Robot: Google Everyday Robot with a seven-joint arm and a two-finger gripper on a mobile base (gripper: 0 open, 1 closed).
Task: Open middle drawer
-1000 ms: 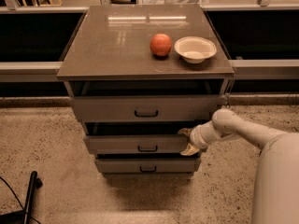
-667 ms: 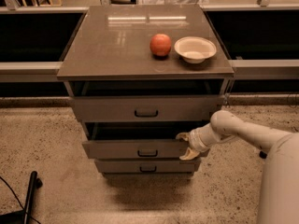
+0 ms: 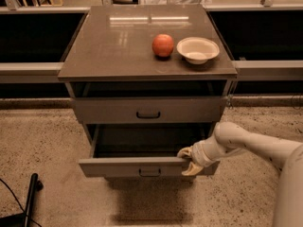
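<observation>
The middle drawer (image 3: 118, 167) stands well out of the cabinet (image 3: 118, 56), its dark inside showing under the top drawer (image 3: 109, 110). Towards the right of its front, the gripper (image 3: 188, 161) hooks a finger over the panel's upper edge. The pull looks nearly complete; 1 move remains: unhook and back straight off.
</observation>
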